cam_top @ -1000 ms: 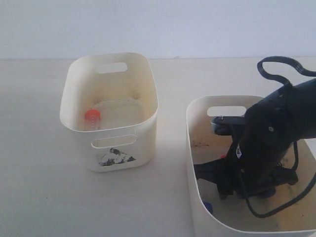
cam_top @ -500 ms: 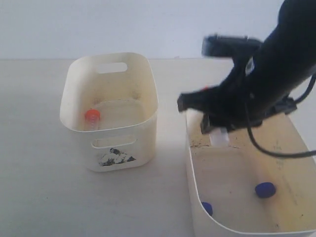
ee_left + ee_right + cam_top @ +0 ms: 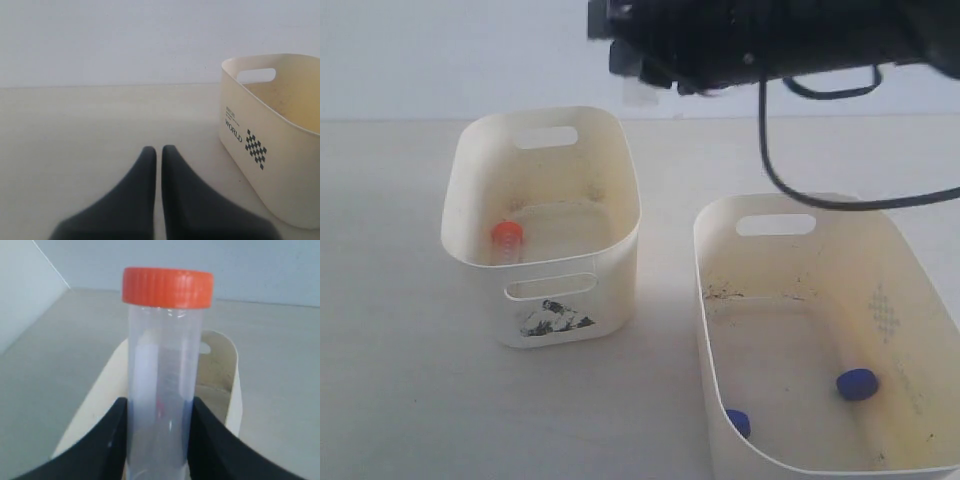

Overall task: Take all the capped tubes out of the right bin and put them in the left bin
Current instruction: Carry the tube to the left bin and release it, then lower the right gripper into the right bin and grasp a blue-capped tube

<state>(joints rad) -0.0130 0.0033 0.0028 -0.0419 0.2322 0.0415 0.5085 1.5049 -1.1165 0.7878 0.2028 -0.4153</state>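
Overhead, the right gripper clamps two matte black fingers around the smooth, clear barrel of an orange-capped tube. The tube is held upright in the air with its ribbed screw cap on top. The wrist view shows the opening of the left bin below it. In the exterior view the black arm is a blur across the top, above that bin's far rim.

The left bin is cream plastic with rounded corners, oval handle slots and a torn black-and-white label remnant on its near wall. A second orange-capped tube lies inside against the near-left wall.

The right bin, matching in shape, carries a faint dotted diamond pattern on its long inner wall and dark specks on its floor. Two blue items sit inside, one a small rounded object on the floor and the other against the left wall; whether the one by the wall has a clear tube body is hard to make out.

The left gripper hangs low over the pale table, its tapered black fingers pressed together on nothing, beside a bin wall printed WORLD.
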